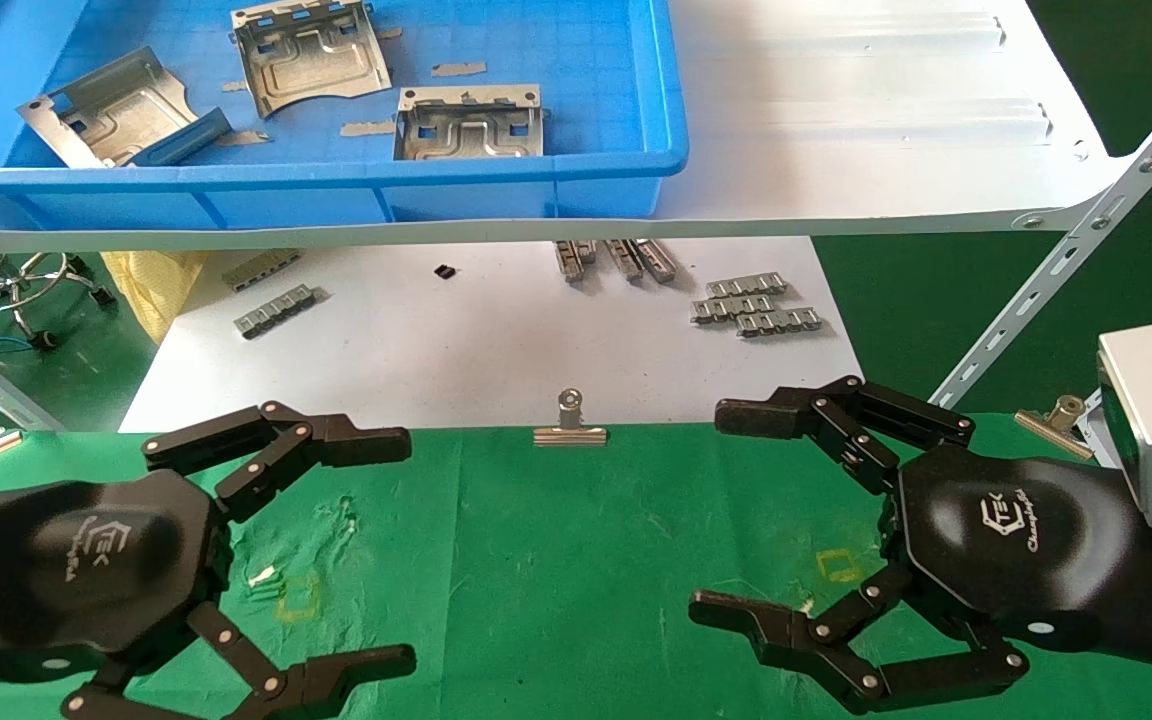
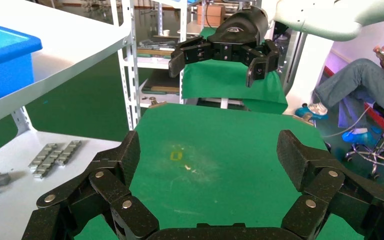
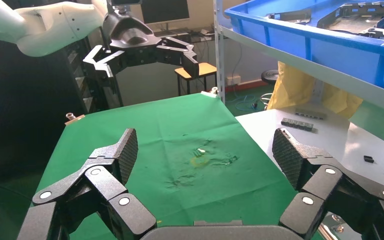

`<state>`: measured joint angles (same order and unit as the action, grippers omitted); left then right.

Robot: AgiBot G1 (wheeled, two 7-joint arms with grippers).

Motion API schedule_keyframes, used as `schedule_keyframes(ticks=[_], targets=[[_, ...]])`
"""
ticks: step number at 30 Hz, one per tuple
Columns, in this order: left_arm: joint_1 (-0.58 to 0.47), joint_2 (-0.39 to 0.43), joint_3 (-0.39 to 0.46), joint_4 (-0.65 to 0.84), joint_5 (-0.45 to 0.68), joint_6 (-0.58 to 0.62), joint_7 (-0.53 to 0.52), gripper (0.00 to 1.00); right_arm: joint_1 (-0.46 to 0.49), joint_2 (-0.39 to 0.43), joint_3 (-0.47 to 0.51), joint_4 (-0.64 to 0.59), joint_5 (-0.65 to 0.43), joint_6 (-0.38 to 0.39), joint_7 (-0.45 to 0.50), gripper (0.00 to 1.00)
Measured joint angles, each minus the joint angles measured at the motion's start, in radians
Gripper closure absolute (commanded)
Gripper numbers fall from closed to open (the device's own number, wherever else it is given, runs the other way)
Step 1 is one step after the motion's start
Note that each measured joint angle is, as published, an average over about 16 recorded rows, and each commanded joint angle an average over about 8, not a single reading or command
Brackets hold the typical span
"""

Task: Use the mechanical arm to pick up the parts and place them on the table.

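Three silver stamped plates lie in a blue bin (image 1: 336, 185) on the shelf at the back left: one at the left (image 1: 106, 105), one in the middle (image 1: 311, 55), one at the right (image 1: 469, 125). My left gripper (image 1: 401, 550) is open and empty, low over the green table cloth (image 1: 556, 560) at the front left. My right gripper (image 1: 711, 510) is open and empty over the cloth at the front right. Each wrist view shows its own open fingers, left (image 2: 207, 155) and right (image 3: 205, 150), over bare green cloth, with the other hand farther off.
The white shelf board (image 1: 886, 120) overhangs a flat white sheet (image 1: 486, 340) with grey ridged strips (image 1: 756, 305). A silver binder clip (image 1: 570, 425) sits on the cloth's far edge. A slanted shelf brace (image 1: 1066, 270) stands at the right. Yellow square marks (image 1: 298, 597) (image 1: 841, 565) are on the cloth.
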<state>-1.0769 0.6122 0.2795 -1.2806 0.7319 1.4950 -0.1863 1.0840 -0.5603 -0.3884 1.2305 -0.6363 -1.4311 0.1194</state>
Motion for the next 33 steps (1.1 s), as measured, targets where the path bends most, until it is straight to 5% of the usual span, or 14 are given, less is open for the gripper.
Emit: schedule_keyframes(ticks=[4,6,33], targets=[[0.0,0.0,0.0,0.0,0.0,0.0,0.0,0.0,0.0,0.0,0.0,0.0,0.0,0.0,0.0,0.76],[0.0,0.0,0.0,0.0,0.0,0.0,0.0,0.0,0.0,0.0,0.0,0.0,0.0,0.0,0.0,1.0],[-0.021,0.003,-0.002,-0.005,0.001,0.0,-0.001,0.0,0.0,0.0,0.0,0.0,0.0,0.0,0.0,1.0]])
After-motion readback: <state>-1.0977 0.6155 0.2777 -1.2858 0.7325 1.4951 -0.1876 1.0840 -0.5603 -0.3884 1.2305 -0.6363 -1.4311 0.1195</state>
